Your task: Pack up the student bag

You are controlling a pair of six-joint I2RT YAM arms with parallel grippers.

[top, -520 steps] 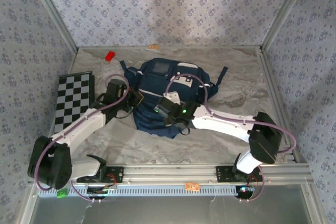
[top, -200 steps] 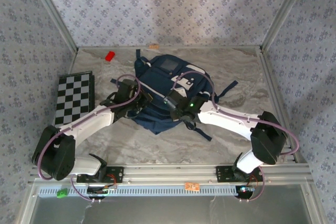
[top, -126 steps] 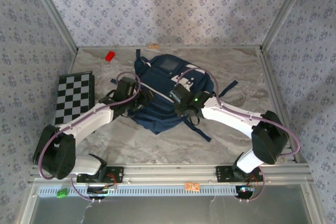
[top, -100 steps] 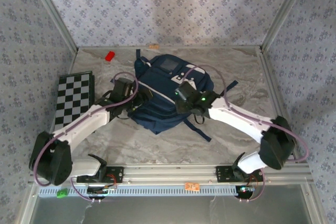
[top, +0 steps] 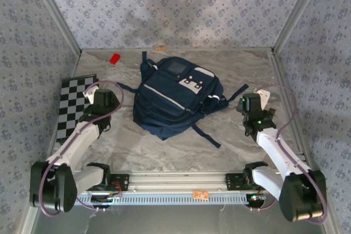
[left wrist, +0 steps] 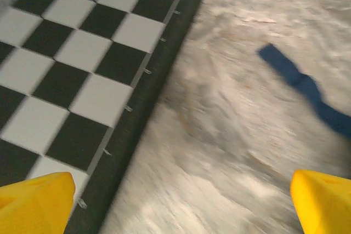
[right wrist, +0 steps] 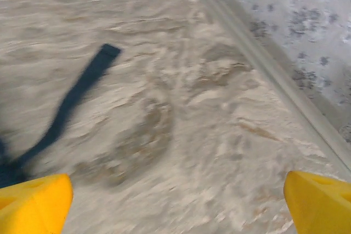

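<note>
While both arms are reaching out low over the marbled worktop (top: 164, 146), neither claw is carrying anything.

Left edge: a checkerboard (top: 77, 105) is lying flat, running along that edge. The left claw (top: 102, 98) is hanging over the board's inner border, where board meets bare worktop. In the left wrist view its yellow fingertips (left wrist: 33, 201) are sitting at opposite lower corners, spread wide with nothing between them.

Far left corner: a small red block (top: 114, 58) is sitting alone, well apart from the board and the bag.

Centre, toward the far edge: the bag (top: 175, 100) is lying flat with its front pockets and white patches facing up, its length angled from the far edge down toward the near left. A dark strap (top: 123, 87) is trailing from its left side across the worktop, near the left claw but not touching it.

Right of the bag: a second strap (top: 238, 92) is pointing out toward the right edge, its free end lying flat.

Right edge: the right claw (top: 255, 105) is hovering just beside that strap end, apart from the bag. Its yellow tips (right wrist: 33, 195) are also standing wide apart over bare worktop, with the edge rail (right wrist: 263, 64) running past on the right.
</note>
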